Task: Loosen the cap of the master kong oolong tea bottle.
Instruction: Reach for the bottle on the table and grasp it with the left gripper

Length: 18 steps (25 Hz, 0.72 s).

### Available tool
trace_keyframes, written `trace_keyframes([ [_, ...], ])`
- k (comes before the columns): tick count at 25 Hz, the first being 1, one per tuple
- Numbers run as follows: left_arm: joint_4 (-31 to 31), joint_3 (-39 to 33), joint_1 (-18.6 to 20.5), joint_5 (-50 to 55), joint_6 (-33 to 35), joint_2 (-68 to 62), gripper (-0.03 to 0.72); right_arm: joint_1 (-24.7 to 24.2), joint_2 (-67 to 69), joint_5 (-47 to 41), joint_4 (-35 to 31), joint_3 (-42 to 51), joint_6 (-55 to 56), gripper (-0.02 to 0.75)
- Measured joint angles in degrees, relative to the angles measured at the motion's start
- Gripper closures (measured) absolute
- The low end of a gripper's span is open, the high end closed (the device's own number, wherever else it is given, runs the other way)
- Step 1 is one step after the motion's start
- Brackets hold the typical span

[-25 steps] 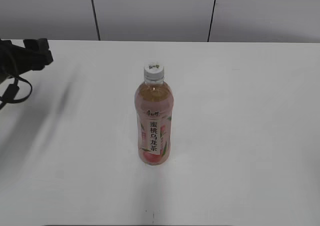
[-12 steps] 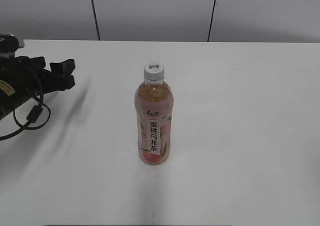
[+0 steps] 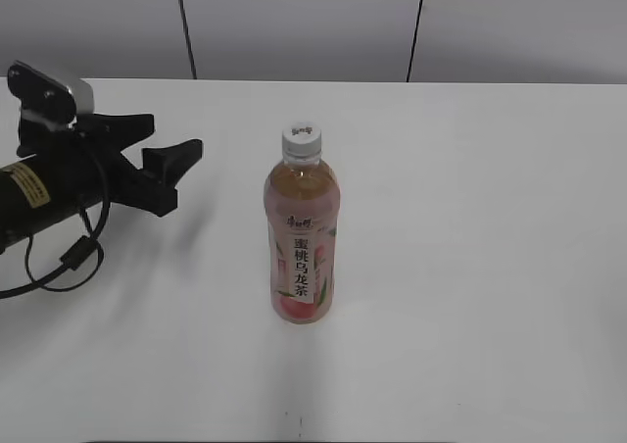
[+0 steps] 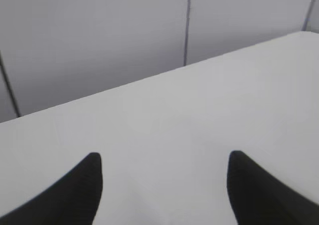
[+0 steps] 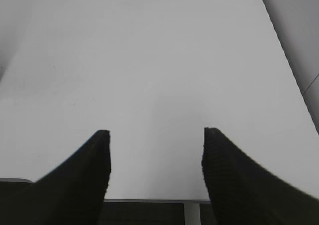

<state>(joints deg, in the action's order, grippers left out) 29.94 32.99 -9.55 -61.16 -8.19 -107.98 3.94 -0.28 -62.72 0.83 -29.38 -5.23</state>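
Two grippers show in these pictures, and both have their fingers spread apart with nothing between them.

Closest to the front camera stands the bottle [image 3: 301, 237]. It is upright on the white table [image 3: 470, 267], near the middle. It holds amber tea and has a pink label with a white strip of black characters. On its top sits the cap [image 3: 302, 141], small, white and round, with a little dark mark on it. Nothing is touching the cap or the bottle.

The left gripper [image 3: 167, 149] is off to the left of the bottle, well apart from it, and its tips point toward the bottle's side of the table. It sits about level with the cap in the picture. A black arm [image 3: 49, 183] with a yellow sticker carries it, a grey camera box [image 3: 49, 95] sits on top, and a black cable [image 3: 59, 257] loops down under the arm. In the left wrist view the left gripper [image 4: 164, 185] shows two dark tips with bare table between them, and the bottle is out of that picture.

The right gripper [image 5: 155, 170] shows only in its own wrist view, with two dark fingers [image 5: 94, 165] over bare table.

Farthest back is the grey wall [image 3: 294, 22] with dark seams.
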Motion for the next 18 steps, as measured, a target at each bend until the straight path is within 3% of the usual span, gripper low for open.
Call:
trace_keyframes([
  [4,7.1,0.0,0.0,0.4,-4.4,0.0,0.197,0.0,0.0,0.0,0.0,0.0,0.0,0.291],
  [8,14.1,-0.1,0.0,0.3,-10.1,0.0,0.101,0.0,0.0,0.0,0.0,0.0,0.0,0.291],
  [11,15.5,-2.2,0.0,-1.3,-11.6,0.0,0.069,0.0,0.0,0.0,0.0,0.0,0.0,0.291],
  [18,18.7,-9.5,0.5,-7.3,-11.6,0.0,0.072,0.0,0.0,0.0,0.0,0.0,0.0,0.291],
])
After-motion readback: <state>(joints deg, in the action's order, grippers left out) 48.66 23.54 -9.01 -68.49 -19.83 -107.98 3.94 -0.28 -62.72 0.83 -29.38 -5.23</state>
